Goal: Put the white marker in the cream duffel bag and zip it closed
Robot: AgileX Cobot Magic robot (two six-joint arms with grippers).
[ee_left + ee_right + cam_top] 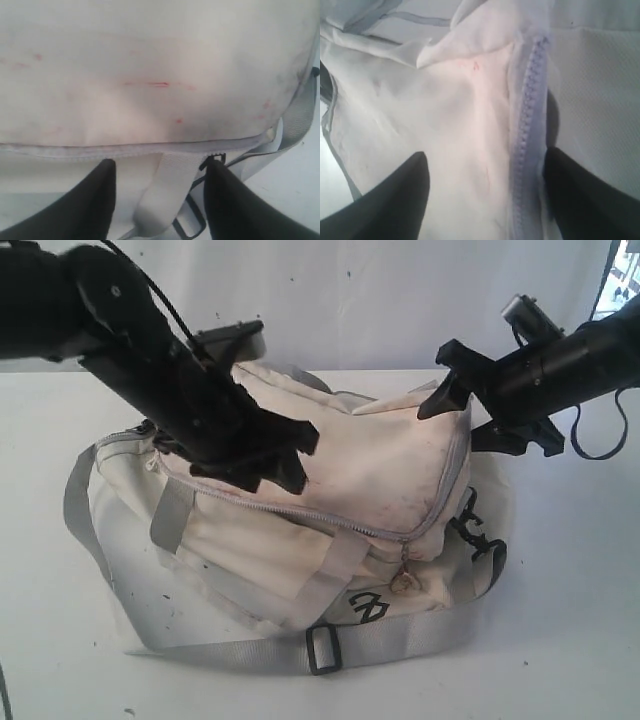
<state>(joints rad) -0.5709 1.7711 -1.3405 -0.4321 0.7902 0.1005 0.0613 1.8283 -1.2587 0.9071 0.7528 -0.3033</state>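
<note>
Two arms poised over your cream duffel bag (380, 465): left gripper (160, 164) and right gripper (485, 155) hover spread wide, holding nothing, though the zipper (330, 518) looks drawn only partway shut; the white marker shows in no view, presumably inside.

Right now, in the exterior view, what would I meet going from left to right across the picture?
grey shoulder strap → left hand → black logo print → right hand → black cable loop
</note>
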